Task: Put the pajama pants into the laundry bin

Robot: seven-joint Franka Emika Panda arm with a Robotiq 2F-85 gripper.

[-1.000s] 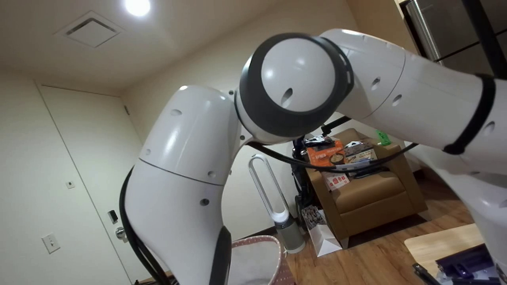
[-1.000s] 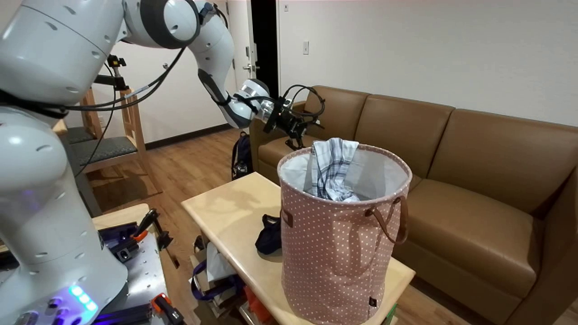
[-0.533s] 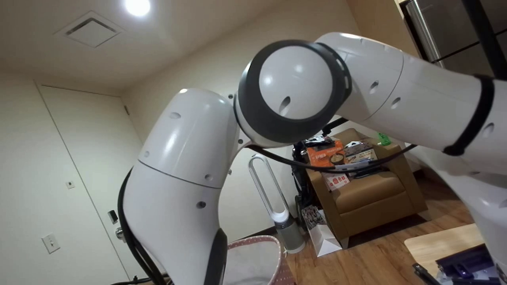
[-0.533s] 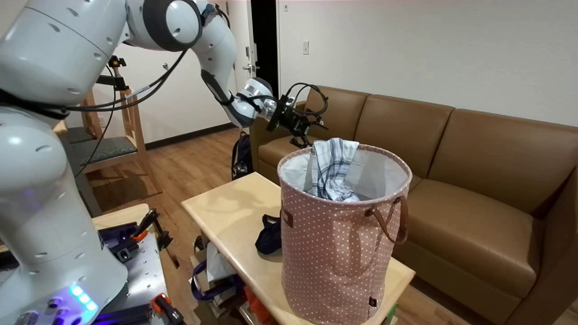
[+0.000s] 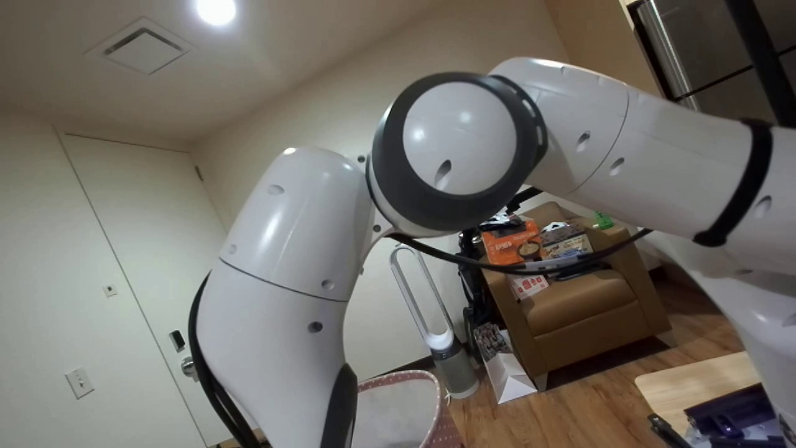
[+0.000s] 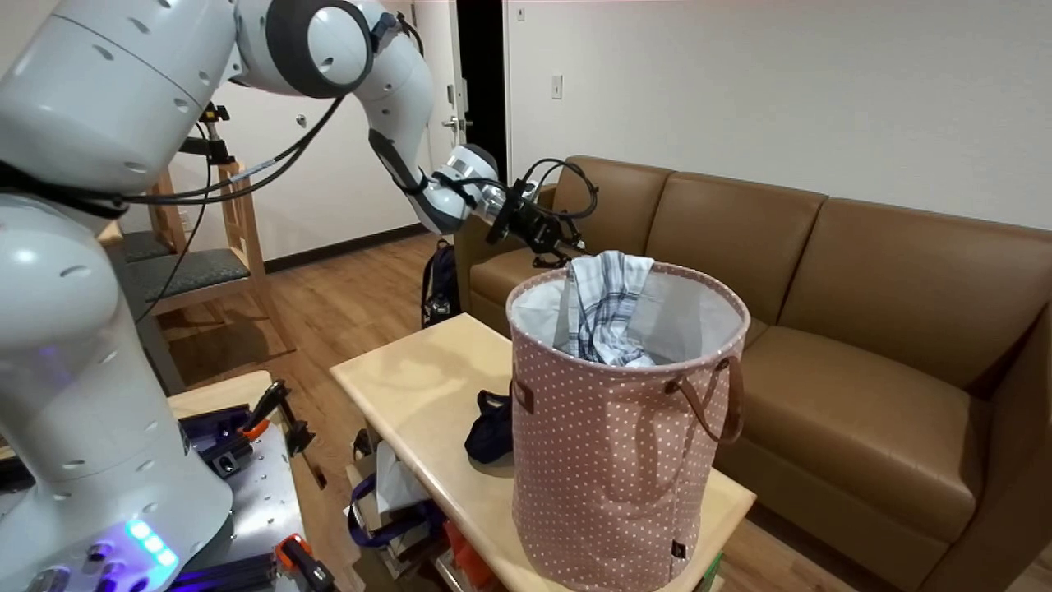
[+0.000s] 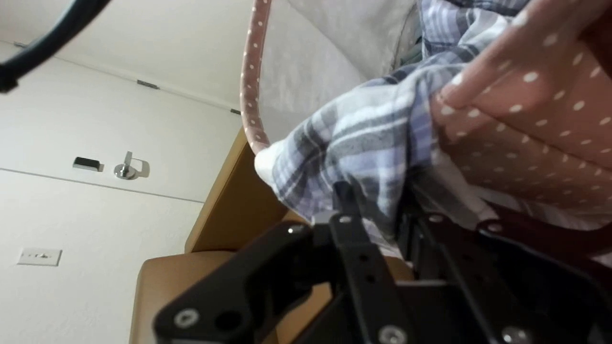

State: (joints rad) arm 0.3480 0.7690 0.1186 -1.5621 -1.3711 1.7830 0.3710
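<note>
Pajama pants [image 6: 610,300] are draped over the rim of the laundry bin [image 6: 608,469], right of centre in an exterior view: one part hangs inside against the pale lining [image 6: 690,321], and the wrist view shows cloth folding over to the outside too, so only partly in.

Gripper [image 7: 377,206]: jaws narrow, bottom centre of the wrist view, a fold of the plaid between the fingertips [image 7: 346,198] on the outer side of the rim. Can't tell if it's actually clamped or just sitting in the gap.

Arm [image 6: 400,107] comes in from the upper left in an exterior view, wrist angled down to the right, gripper beside the far rim, just above centre.

Bin is pink with white dots, brown handles [image 6: 734,403], upright on a light wood table [image 6: 427,370]; dark item [image 6: 491,432] on the table just left of it. Brown couch [image 6: 863,395] behind, filling the right side.

In an exterior view the arm blocks the middle; bin's upper part shows at bottom centre, fan [image 5: 456,370] just right, then armchair [image 5: 594,314] with packages [image 5: 507,239]
</note>
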